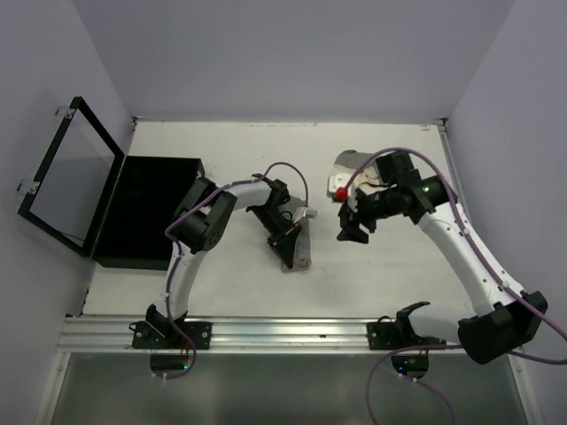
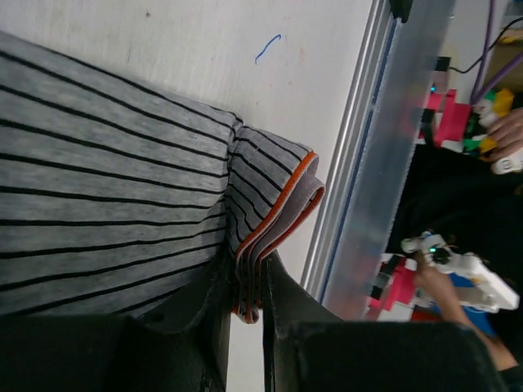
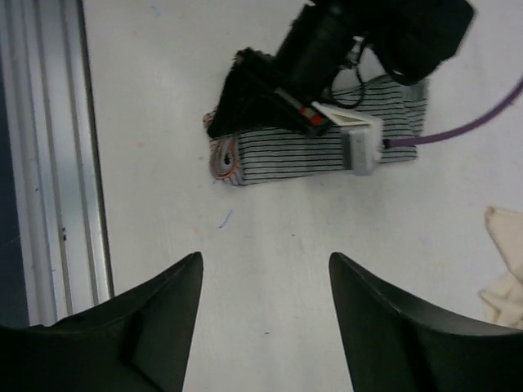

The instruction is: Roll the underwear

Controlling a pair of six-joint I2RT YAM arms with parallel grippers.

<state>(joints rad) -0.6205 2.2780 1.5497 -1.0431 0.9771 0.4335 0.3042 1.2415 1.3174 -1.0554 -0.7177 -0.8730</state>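
My L gripper (image 2: 249, 287) is pinching the near, orange-trimmed end of the grey black-striped cloth underwear (image 1: 299, 243), lying mid white table (image 1: 221, 150), long axis running near-to-far. R gripper (image 3: 265, 263) is hovering spread wide & empty to its right. L is nearer.

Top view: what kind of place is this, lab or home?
Probably a robot lab's test cell, not a home. A white table is boxed in by plain walls, two arms are bolted to an aluminium rail at its near edge, and the left wrist view shows a person's hand beyond it.
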